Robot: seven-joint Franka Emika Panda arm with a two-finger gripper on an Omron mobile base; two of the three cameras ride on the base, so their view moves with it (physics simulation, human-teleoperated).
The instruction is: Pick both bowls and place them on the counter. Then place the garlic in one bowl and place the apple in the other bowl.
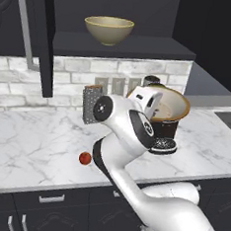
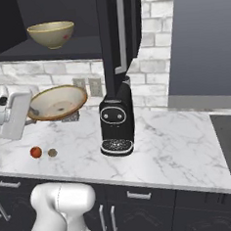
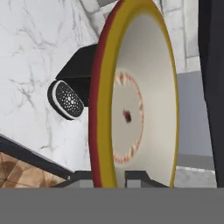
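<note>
- Left base view: the white arm's two-finger gripper carries the shallow, wide tan ceramic bowl with a pale inside in the air above the long white marble counter, in front of the black coffee machine. The deep olive-tan ceramic bowl sits on the dark cabinet shelf, its door swung open. The small shiny red apple lies near the counter's front edge. A perforated metal grater stands by the pale brick backsplash.
- Right base view: the shallow bowl hangs tilted, held at its left rim, just left of the coffee machine. Below it, the apple and the tiny brownish-grey knobbly garlic lie just beside each other. To set it down well, I would lower it onto bare marble, clear of the fruit, the garlic and the machine, bringing it level before the base touches.
- Hand view: the claw is pinched on the shallow bowl's rim; the fingertips straddle its edge.
- Open marble stretches right toward the inset sink.
</note>
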